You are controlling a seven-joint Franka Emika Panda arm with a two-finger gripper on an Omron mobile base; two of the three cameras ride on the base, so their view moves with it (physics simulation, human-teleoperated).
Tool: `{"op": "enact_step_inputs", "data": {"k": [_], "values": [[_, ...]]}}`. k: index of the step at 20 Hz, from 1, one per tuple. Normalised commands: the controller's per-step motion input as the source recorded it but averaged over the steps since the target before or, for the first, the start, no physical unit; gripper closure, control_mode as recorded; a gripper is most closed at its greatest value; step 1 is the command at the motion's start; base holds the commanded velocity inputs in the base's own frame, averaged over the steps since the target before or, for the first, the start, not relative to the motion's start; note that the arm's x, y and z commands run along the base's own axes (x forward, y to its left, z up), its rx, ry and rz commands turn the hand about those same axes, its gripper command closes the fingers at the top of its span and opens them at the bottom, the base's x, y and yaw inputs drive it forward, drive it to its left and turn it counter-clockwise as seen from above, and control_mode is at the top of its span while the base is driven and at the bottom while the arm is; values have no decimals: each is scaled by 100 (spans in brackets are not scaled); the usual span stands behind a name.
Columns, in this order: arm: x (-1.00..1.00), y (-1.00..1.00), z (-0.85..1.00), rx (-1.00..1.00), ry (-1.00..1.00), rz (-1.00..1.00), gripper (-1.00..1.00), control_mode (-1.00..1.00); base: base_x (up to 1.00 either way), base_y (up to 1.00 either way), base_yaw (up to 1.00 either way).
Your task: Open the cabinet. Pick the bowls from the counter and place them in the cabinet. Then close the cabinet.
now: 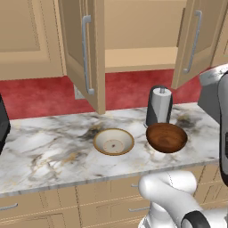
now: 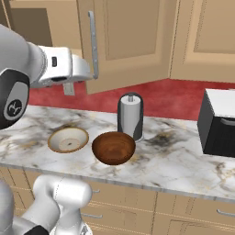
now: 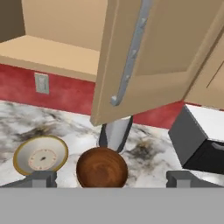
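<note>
**Cabinet stands open, both bowls on the bench**

Cabinet (image 1: 138, 42) doors are swung wide on the wall above the bench (image 1: 49, 156), baring a tan shelf with nothing visible on it. The white arm rises from below and bends across the front of the cabinet, its wrist raised above the bench. From the camera on the hand (image 3: 109, 178), the two dark fingertips (image 3: 41, 178) sit far apart, spread wide with nothing between them, looking down over both bowls.

The right base view adds a black box-like appliance (image 2: 219, 123) at the right end of the bench; the hand view picks out a grey wall outlet (image 3: 42, 82) on the red wall under the shelf.

The cream bowl (image 1: 113, 141), tan at the rim with a speckled inside, sits upright on the marble. The dark wood bowl (image 1: 166, 137) lies just beside it to the right, close in front of a paper towel roll on a dark holder; whether they touch I cannot tell.
</note>
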Motion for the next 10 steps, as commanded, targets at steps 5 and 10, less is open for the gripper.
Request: {"op": "enact_step_inputs", "data": {"k": [5,10], "values": [[0,55,0,0,-2,-17,-100,-100,0,0,0],[12,60,0,0,0,-18,-100,-100,0,0,0]]}}
